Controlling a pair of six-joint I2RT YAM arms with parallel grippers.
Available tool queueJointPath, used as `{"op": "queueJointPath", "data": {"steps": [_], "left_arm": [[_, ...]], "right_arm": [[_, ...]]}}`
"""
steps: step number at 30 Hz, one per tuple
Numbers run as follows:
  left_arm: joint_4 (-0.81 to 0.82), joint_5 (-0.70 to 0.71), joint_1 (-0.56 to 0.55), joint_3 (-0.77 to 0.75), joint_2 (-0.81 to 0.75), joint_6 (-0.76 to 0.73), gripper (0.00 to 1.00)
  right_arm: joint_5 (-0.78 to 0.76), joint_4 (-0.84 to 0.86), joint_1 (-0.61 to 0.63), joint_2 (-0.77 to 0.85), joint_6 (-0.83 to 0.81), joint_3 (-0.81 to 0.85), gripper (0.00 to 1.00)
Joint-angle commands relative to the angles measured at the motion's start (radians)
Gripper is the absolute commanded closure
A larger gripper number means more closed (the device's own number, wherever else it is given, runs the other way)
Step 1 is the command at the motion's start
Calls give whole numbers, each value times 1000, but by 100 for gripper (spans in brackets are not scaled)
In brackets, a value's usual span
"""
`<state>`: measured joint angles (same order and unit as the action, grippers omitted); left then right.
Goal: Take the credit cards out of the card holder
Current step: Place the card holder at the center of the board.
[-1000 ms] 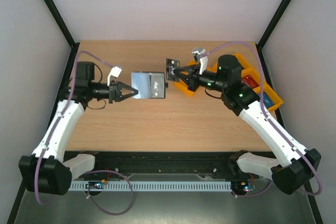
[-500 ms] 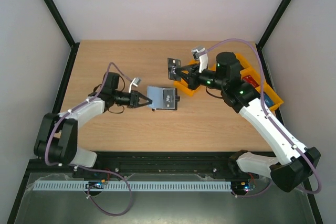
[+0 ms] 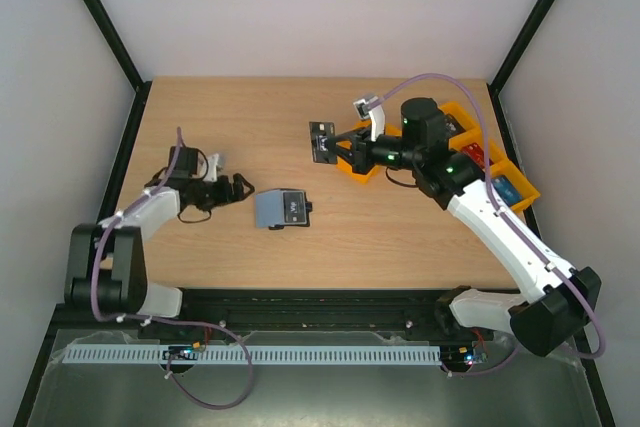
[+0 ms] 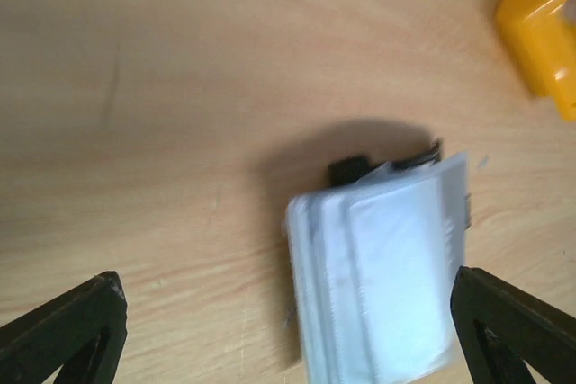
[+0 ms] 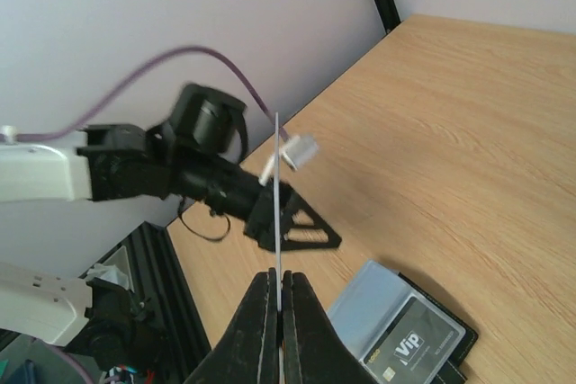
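Note:
The card holder [image 3: 281, 209] lies open on the table, pale blue-grey pockets up, with a dark credit card [image 3: 294, 208] in its top pocket. My left gripper [image 3: 240, 190] stands open just left of it, touching nothing. In the left wrist view the card holder [image 4: 382, 267] sits between the spread fingertips [image 4: 72, 330]. My right gripper [image 3: 345, 144] is shut on a dark credit card [image 3: 322, 141], held on edge above the table. The right wrist view shows that card [image 5: 278, 195] edge-on in the shut gripper [image 5: 278, 299], above the card holder [image 5: 396, 325].
An orange tray [image 3: 452, 113] stands at the right under the right arm, with a red card [image 3: 475, 155] and a blue one [image 3: 508, 190] in it. Its corner [image 4: 544, 33] shows in the left wrist view. Black frame posts line the table's sides.
My left gripper lowered the card holder to the table, opened, let it go and drew back left. The right gripper, with its card, shifted slightly left.

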<state>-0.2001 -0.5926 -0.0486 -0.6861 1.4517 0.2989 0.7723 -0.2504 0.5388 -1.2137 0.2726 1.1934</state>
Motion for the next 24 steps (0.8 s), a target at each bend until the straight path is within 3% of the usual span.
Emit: {"op": "queueJointPath", "data": {"steps": [1, 3, 6, 8, 10, 13, 17, 24], "left_arm": [[-73, 109, 13, -137, -200, -152, 1], [-108, 6, 13, -213, -255, -246, 1], [-369, -311, 4, -387, -248, -487, 2], [-593, -466, -22, -500, -237, -729, 2], [-775, -509, -75, -599, -222, -896, 3], [-882, -474, -160, -667, -209, -990, 9], [-948, -431, -198, -694, -195, -1061, 27], [-958, -471, -237, -716, -185, -1065, 80]], "right_arm": [[47, -1, 7, -24, 8, 1, 98], [60, -3, 20, -44, 6, 7, 98], [71, -33, 58, -77, -38, 33, 98], [69, -85, 107, -104, -97, 69, 98], [69, -142, 158, -131, -151, 109, 98], [100, -182, 213, -152, -194, 128, 98], [136, -211, 260, -156, -241, 140, 98], [133, -208, 280, -155, -251, 146, 98]]}}
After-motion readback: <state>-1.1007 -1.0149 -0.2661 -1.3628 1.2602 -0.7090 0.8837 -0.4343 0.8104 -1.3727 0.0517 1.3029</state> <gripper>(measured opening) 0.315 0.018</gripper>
